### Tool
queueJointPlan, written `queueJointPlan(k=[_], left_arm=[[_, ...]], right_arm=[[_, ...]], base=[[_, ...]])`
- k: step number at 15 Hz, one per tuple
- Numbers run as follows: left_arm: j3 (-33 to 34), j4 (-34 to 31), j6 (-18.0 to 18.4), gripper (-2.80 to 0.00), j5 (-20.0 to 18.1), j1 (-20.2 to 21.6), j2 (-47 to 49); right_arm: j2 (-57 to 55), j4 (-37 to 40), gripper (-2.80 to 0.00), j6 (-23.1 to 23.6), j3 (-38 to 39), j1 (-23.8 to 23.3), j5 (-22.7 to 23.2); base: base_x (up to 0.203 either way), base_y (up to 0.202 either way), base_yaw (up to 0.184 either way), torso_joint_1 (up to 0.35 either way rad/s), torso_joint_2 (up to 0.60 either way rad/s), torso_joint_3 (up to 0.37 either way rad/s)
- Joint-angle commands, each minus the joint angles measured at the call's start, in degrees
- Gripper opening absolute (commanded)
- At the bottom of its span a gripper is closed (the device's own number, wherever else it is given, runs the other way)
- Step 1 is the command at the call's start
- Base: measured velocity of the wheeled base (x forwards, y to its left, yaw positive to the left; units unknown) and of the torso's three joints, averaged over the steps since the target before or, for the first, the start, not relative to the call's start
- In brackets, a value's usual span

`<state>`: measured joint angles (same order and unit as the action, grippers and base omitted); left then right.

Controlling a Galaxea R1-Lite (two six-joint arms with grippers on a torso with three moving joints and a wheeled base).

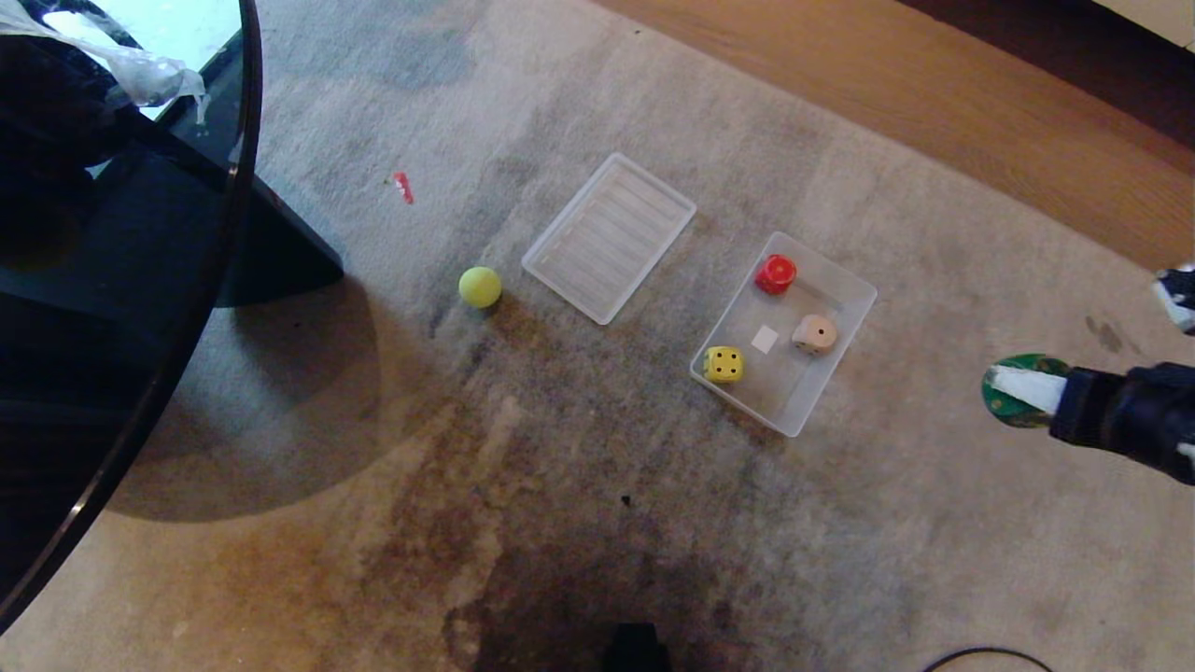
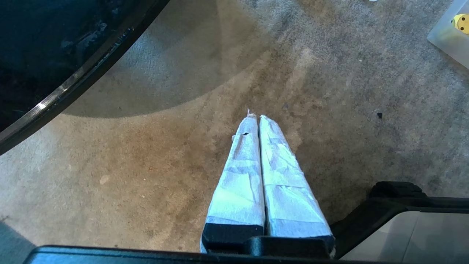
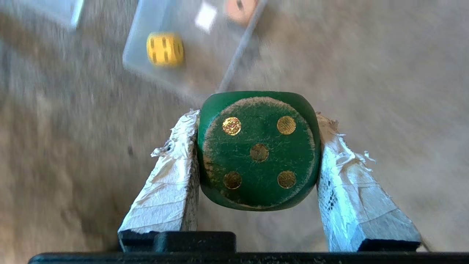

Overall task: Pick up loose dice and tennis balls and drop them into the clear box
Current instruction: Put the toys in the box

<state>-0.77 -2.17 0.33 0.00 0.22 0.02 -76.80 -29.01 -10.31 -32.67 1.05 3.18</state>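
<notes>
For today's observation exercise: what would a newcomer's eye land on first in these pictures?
Probably the dark green die, five gold pips showing, clamped in the right end effector beside the clear box. Next, the red die, beige die and yellow die inside that box, and one tennis ball loose on the carpet.
</notes>
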Motion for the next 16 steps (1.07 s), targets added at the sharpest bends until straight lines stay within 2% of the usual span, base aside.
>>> queueJointPlan(k=[1,4,7,10,16], left_arm=[[0.0,0.0,0.0,-2.8,0.0,0.0,0.0],[0.0,0.0,0.0,-2.8,0.0,0.0,0.0],[0.0,0.0,0.0,-2.8,0.0,0.0,0.0],[0.0,0.0,0.0,-2.8,0.0,0.0,0.0],[0.0,0.0,0.0,-2.8,0.0,0.0,0.0]], right_arm=[[-16.0,-10.9,-2.8,-1.9,-3.5,1.5,0.3],[-26.4,-23.6,-2.8,-3.3,-6.6,2.7,2.7],[-34.8,-36.5,-2.8,-3.7,-9.2,4.3,9.4],[-41.6,-39.9,-2.8,-3.7,-13.0,5.6,11.2],[-54.7,-41.0,-2.8,-3.6,-21.7,5.1,10.4]], base=[[0.0,0.0,0.0,0.0,0.0,0.0],[0.0,0.0,0.0,0.0,0.0,0.0],[0.0,0.0,0.0,0.0,0.0,0.0],[0.0,0.0,0.0,0.0,0.0,0.0],[0.0,0.0,0.0,0.0,0.0,0.0]])
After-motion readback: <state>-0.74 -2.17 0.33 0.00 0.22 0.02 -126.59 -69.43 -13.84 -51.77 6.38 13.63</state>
